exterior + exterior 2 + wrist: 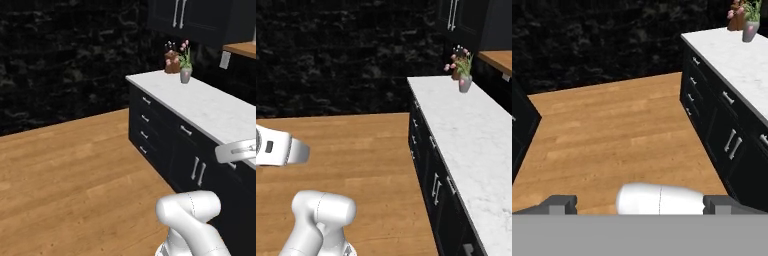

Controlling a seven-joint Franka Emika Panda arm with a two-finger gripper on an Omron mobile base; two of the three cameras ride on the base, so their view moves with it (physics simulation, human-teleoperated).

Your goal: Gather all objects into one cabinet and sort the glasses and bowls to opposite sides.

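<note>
A white marble counter runs away from the robot along the right side of the room, its near long edge square and straight above a row of black drawers with short silver handles. To the left of that edge a wide stretch of wooden floor lies bare, reaching back to a dark stone wall. In the hand view a second dark cabinet corner juts in at the left edge of the floor, leaving a broad open lane between it and the counter's drawers.

At the far end of the counter a small grey vase of pink flowers stands upright near the back corner, with a reddish-brown object just behind it, too small to identify. Above that corner hangs the black upper wall cabinet; its doors are closed and carry long vertical silver bar handles. A wooden shelf edge shows beside it on the right.

The white arm rises from the bottom of both base views, its rounded elbow bent low, with one white link crossing over the counter's near edge in the left base view. In the hand view the gripper looks out level across the floor, its two dark fingertips spread far apart at the bottom corners with nothing between them.
</note>
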